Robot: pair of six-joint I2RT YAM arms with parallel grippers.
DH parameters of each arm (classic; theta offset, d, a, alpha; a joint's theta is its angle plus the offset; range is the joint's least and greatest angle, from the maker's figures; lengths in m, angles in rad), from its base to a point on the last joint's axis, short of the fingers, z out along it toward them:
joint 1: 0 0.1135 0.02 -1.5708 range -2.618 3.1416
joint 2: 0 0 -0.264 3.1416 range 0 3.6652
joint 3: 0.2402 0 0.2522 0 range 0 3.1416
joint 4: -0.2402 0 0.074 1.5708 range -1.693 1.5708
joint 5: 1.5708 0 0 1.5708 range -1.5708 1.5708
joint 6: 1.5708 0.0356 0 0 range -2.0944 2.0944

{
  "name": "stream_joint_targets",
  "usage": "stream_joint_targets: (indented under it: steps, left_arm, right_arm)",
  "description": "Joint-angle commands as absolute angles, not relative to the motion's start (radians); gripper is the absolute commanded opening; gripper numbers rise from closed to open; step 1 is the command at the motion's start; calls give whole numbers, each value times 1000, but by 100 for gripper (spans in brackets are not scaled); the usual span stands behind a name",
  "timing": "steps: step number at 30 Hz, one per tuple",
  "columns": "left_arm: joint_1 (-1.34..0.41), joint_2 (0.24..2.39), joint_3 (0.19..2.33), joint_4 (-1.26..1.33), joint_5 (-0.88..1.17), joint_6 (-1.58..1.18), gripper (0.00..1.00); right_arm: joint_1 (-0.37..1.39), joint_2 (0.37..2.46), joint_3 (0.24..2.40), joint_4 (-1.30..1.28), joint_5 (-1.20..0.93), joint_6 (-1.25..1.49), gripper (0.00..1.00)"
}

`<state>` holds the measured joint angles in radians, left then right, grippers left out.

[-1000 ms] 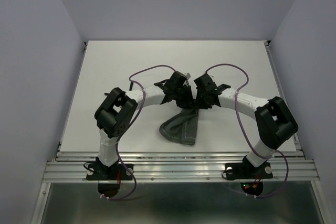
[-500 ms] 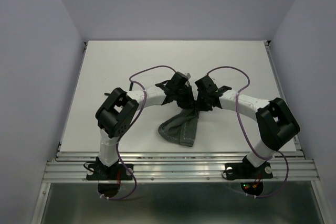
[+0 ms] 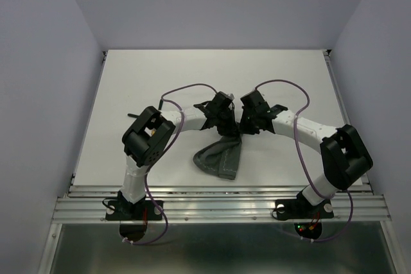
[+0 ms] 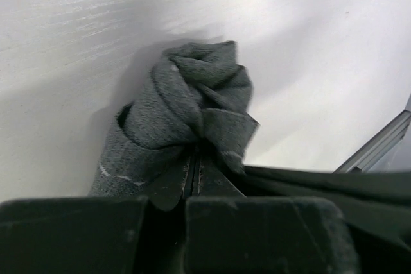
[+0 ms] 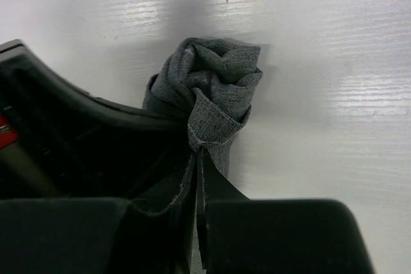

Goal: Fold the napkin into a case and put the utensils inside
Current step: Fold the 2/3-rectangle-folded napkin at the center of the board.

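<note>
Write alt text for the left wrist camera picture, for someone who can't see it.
The left end effector, seen from its own camera, is shut on a bunched fold of the dark grey-green napkin. The cloth forms a crumpled knot just beyond the tips, against the white table.

Both arms bent inward, elbows out, wrists nearly meeting; the left gripper [image 4: 194, 156] and right gripper [image 5: 198, 156] angled down, each pinched tight on the napkin [image 3: 221, 158]
</note>
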<state>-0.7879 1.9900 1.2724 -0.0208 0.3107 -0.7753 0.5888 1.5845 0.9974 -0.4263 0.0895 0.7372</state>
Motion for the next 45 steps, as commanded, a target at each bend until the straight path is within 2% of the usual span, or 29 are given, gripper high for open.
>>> stream_joint_targets:
  steps: [1,10,24,38,45]
  left_arm:
    - [-805,2014,1316,-51,308,-752,0]
    - [-804,2023,1330,-38,327,-735,0]
    - [-810,2079,1401,-8,485,-640,0]
    - [-808,2085,1362,51,626,-499,0]
    - [-808,2085,1358,77,634,-526,0]
  right_arm:
    - [592,1525,1012,-402,101,752,7]
    - [592,1537,1026,-410,91,742,6]
    - [592,1554,1052,-408,115,753,6]
    - [572,1595,1045,-387,112,758,4]
    - [563,1624,1031,-356,84,773,4]
